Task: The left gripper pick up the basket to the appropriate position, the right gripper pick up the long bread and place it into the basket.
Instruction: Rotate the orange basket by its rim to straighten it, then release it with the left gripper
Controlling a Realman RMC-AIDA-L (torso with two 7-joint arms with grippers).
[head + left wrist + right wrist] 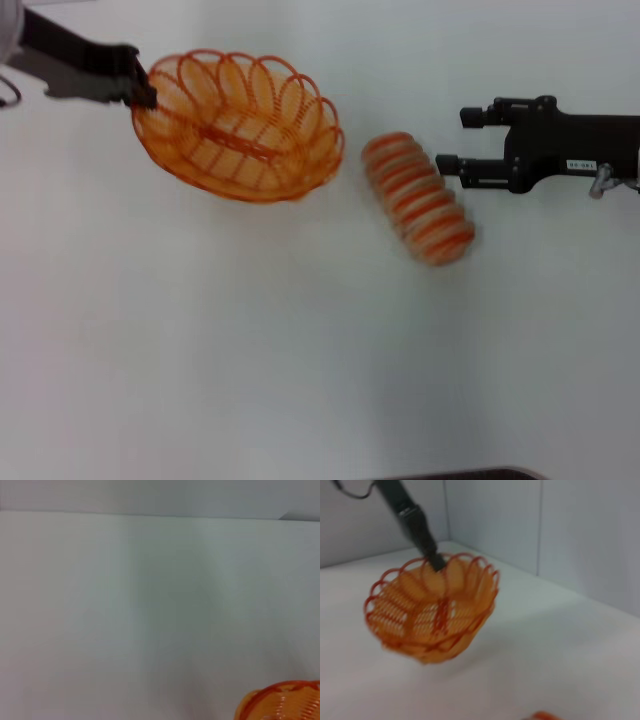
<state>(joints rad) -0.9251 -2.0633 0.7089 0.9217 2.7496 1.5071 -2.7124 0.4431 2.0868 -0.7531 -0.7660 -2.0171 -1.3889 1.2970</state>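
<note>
Orange wire basket hangs tilted from my left hand, clamped on its rim. My right hand is spread open, the long bread just beside its lower finger on the counter.

The head view looks steeply down on the white desk from above, taking in the basket on the robot's left and the long bread nearer the right. The left wrist view faces out low across bare desk toward a far wall, catching only a piece of the basket's rim at its edge. The right wrist view looks across the desk at the basket, close, against the corner walls; all three views share the basket.
</note>
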